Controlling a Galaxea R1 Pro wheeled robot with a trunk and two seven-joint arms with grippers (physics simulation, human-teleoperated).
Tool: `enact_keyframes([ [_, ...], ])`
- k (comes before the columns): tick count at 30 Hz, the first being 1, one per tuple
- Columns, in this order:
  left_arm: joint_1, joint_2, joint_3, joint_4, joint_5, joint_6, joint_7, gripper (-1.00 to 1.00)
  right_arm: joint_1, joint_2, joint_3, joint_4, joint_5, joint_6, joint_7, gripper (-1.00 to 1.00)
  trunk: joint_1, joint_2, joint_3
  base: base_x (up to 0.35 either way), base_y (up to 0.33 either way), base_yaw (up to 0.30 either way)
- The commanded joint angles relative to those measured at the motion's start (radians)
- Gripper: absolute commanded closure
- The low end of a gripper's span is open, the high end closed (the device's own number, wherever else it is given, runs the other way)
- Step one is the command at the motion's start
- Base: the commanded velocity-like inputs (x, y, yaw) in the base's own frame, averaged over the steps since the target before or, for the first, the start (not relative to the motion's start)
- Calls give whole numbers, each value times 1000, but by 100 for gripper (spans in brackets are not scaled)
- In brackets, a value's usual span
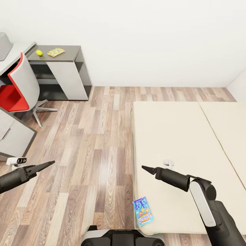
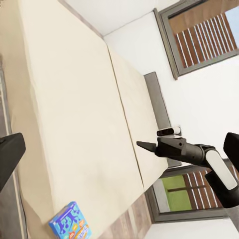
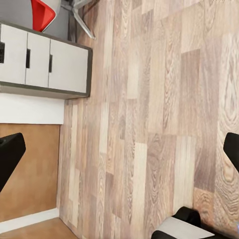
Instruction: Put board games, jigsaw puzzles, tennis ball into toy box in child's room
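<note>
A blue printed board game [image 1: 142, 212] lies flat on the near left corner of the beige bed [image 1: 177, 136]; the left wrist view also shows this board game [image 2: 70, 222] on the bed [image 2: 74, 99]. Far off at the back left, a tennis ball [image 1: 39, 53] and a jigsaw puzzle [image 1: 56, 52] rest on the table's dark side unit [image 1: 70, 54]. A corner of the grey toy box [image 1: 4, 46] sits on the pale table top [image 1: 18, 54]. My left gripper [image 1: 51, 163] hangs open over the floor. My right gripper [image 1: 143, 167] hovers open over the bed's left edge, empty.
A red and white chair [image 1: 18, 89] stands at the table. White drawers [image 1: 13, 133] are at the left, also seen as drawers [image 3: 45, 62] from the right wrist. Wood-plank floor [image 1: 95, 153] lies between table and bed. My base [image 1: 116, 237] is at the bed's near corner.
</note>
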Motion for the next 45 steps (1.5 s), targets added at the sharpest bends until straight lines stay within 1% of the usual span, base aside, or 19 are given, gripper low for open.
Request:
enact_keyframes([
  [1, -1, 0, 0, 0, -2, 11, -5, -100, -1, 0, -1, -1, 3, 5, 5, -100, 1, -1, 0, 0, 0, 67],
  [21, -1, 1, 1, 0, -1, 11, -5, -100, -1, 1, -1, 0, 3, 5, 4, -100, 1, -1, 32, 0, 0, 61],
  [40, -1, 0, 1, 0, 0, 11, -5, -100, -1, 2, 0, -1, 3, 5, 3, -100, 1, -1, 40, 0, 0, -30],
  [45, -1, 1, 1, 0, 1, 11, -5, -100, -1, 2, 1, -1, 3, 6, 2, -100, 1, -1, 45, 0, 0, -1],
])
